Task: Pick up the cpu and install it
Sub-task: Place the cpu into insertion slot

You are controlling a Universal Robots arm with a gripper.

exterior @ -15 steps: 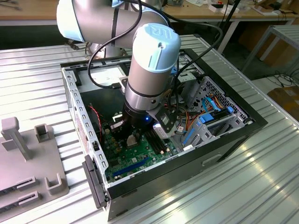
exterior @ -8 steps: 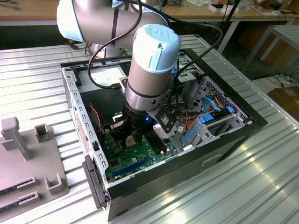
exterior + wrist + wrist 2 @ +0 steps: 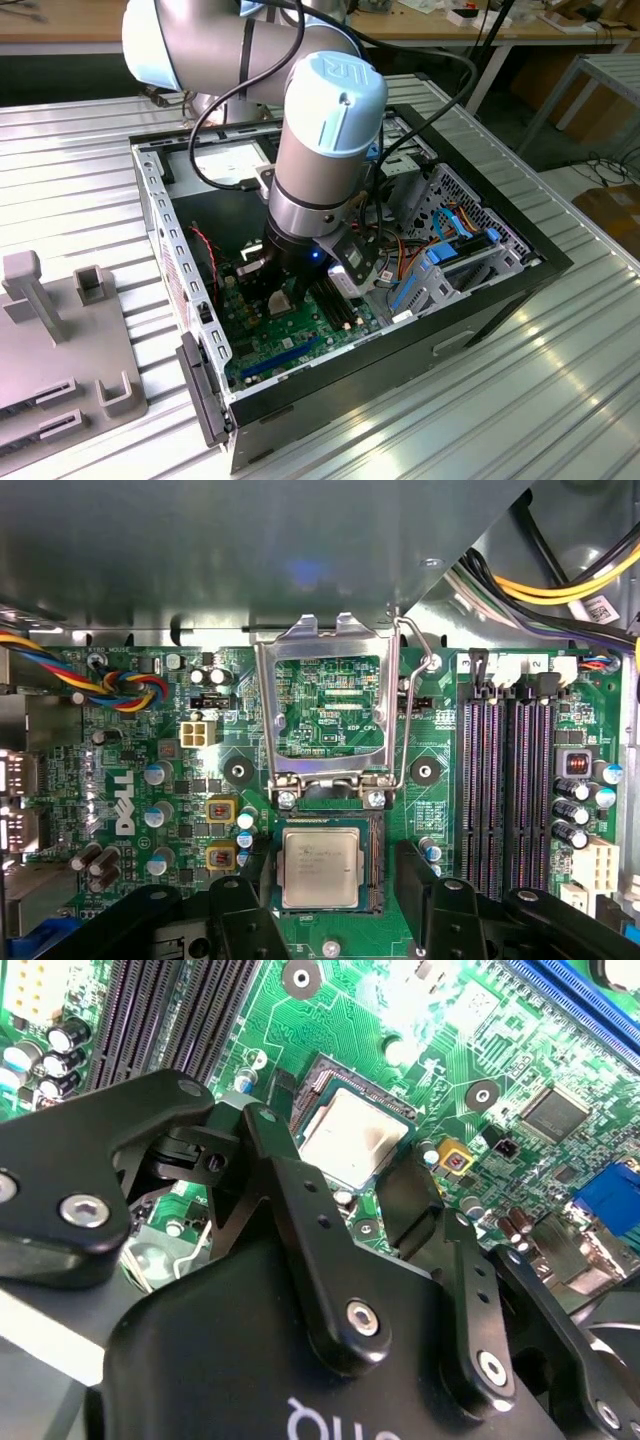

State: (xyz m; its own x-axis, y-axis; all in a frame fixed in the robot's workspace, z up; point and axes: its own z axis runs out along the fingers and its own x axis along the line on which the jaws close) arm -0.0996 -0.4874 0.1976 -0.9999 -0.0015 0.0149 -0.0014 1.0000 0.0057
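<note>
The cpu [image 3: 320, 866], a small pale silvery square, lies flat in the black socket [image 3: 372, 865] on the green motherboard [image 3: 130, 770]. It also shows in the second wrist view as the cpu [image 3: 350, 1140] and, tiny, in the exterior view as the cpu [image 3: 280, 300]. My gripper [image 3: 325, 895] hangs low over it and is open. One black finger [image 3: 240, 905] stands on each side of the socket, with a gap between each finger and the chip. The same stance shows for the gripper [image 3: 335, 1150] in the second wrist view. The socket's silver load frame [image 3: 330, 640] is swung up and open.
Black memory slots [image 3: 500, 780] run beside the socket. Coloured cables [image 3: 110, 690] and yellow cables [image 3: 560, 585] cross the case edges. The open computer case [image 3: 180, 270] walls the board in, with a drive cage [image 3: 460, 250] on the exterior view's right. A grey fixture [image 3: 50, 330] sits outside it.
</note>
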